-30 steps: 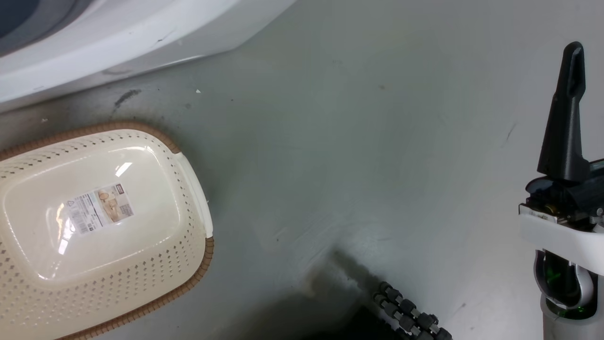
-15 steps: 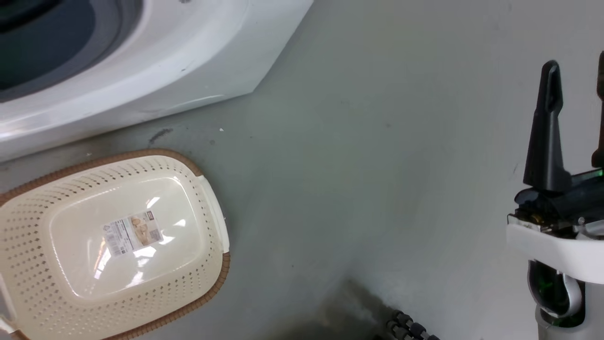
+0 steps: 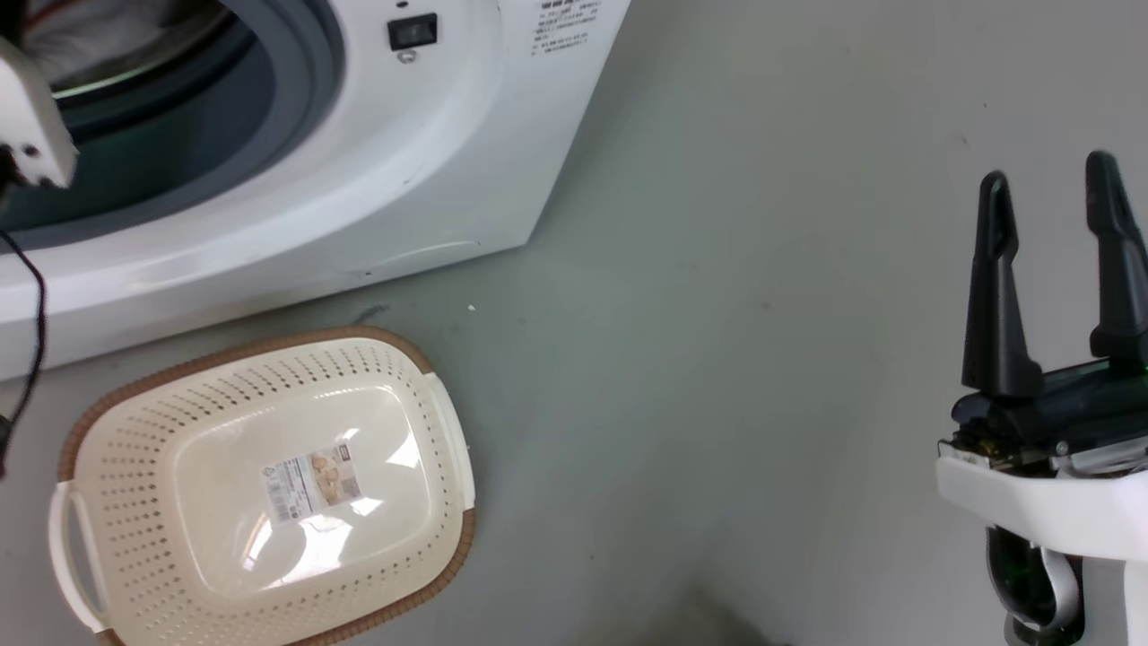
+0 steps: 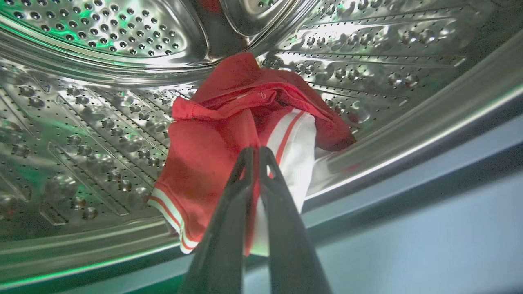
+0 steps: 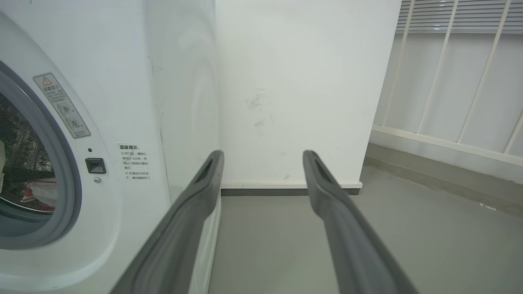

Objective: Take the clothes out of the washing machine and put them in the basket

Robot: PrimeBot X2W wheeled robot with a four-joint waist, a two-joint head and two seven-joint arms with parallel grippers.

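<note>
Clothes (image 4: 245, 122), soft bright red fabric with white bands and thin red-and-white striped hems, lie bunched on the lower wall of the drum (image 4: 102, 134), right at the tips of the left tool (image 4: 256, 152). Its two dark fingers are drawn in to a narrow slit, pinching the fabric where red meets white. The drum is shiny steel, ribbed and dotted with holes, inside the washing machine (image 3: 430, 170), a smooth white cabinet with a grey gasket round its porthole. Just before it on the grey floor (image 3: 717, 359) stands the basket (image 3: 126, 475), cream perforated plastic with a brown rim and a paper label on its bottom. The right tool (image 3: 1047, 179) hangs well apart to the right, fingers spread wide. Since half a second ago the head camera has tilted up: more of the washer front shows, and both right fingers are in frame.
</note>
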